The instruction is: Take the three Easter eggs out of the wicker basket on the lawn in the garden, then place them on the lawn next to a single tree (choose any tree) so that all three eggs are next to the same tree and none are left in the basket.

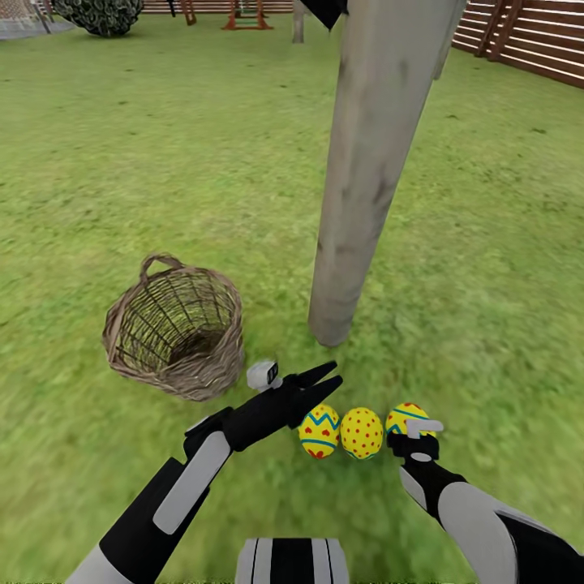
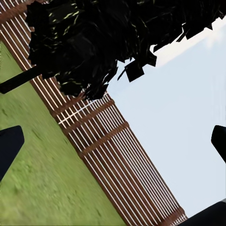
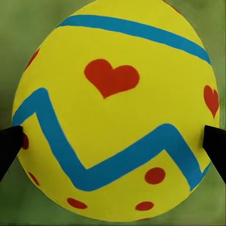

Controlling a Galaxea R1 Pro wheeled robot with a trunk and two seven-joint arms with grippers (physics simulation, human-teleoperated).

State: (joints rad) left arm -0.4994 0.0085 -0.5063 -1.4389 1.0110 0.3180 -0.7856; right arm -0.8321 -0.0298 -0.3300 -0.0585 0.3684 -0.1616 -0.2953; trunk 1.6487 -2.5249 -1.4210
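Three Easter eggs (image 1: 361, 431) lying near tree (image 1: 369, 170); right pincer (image 1: 415, 439) spread straddling zigzag egg (image 3: 115, 110); left pincer (image 1: 326, 377) spread.

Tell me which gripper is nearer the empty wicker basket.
Left. The left gripper hovers just beside the wicker basket, at the zigzag egg nearest it. The right gripper is farther off, fingers either side of the egg at the row's far end.
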